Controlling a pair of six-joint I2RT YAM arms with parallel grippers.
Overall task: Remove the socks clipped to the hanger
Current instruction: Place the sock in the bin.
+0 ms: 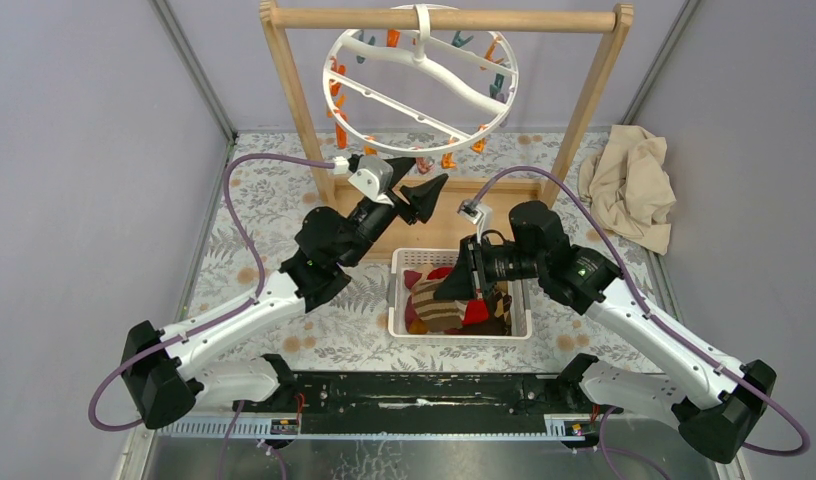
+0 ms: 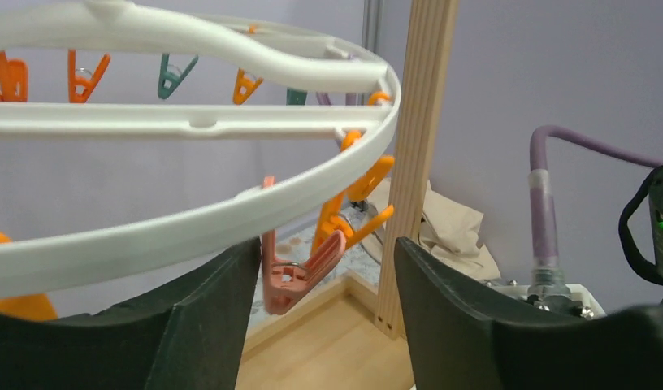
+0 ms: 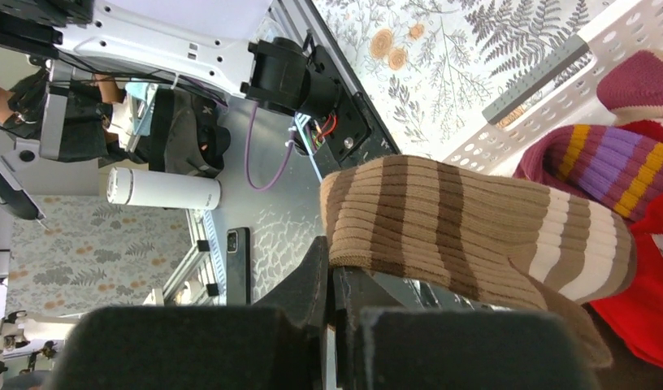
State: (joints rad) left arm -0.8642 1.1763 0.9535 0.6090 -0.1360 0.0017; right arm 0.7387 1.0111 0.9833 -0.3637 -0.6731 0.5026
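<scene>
Top view: the hanger [image 1: 421,58] is hung by its hook from the top bar of the rack [image 1: 384,18] and is tilted. Orange and teal clips [image 1: 339,130] are set round its ring. The left gripper [image 1: 416,182] is raised just below the ring's near edge, with its jaws parted and nothing held. The basket [image 1: 459,334] is set on the table [image 1: 284,200] between the arms, before the rack's base. The socks [image 1: 439,305] are piled in it. The right gripper [image 1: 462,280] is lowered over the pile, closed. A cloth [image 1: 632,185] is heaped to the right of the rack.

Left wrist view: the hanger [image 2: 190,223] is seen from beneath, its ring crossing above the spread fingers [image 2: 190,325]. A pink clip [image 2: 300,272] is hung from the ring in the gap of the left gripper [image 2: 324,325] and is touched by neither finger. Orange clips [image 2: 365,183] are hung behind it, beside the rack [image 2: 422,162]. The cloth [image 2: 454,231] is seen beyond.

Right wrist view: the right gripper [image 3: 332,317] is pressed shut. A brown sock [image 3: 474,227] is laid across its tip; whether its edge is pinched cannot be told. A purple sock [image 3: 604,162] and a red sock [image 3: 657,268] are lodged beside it, inside the basket [image 3: 539,89].
</scene>
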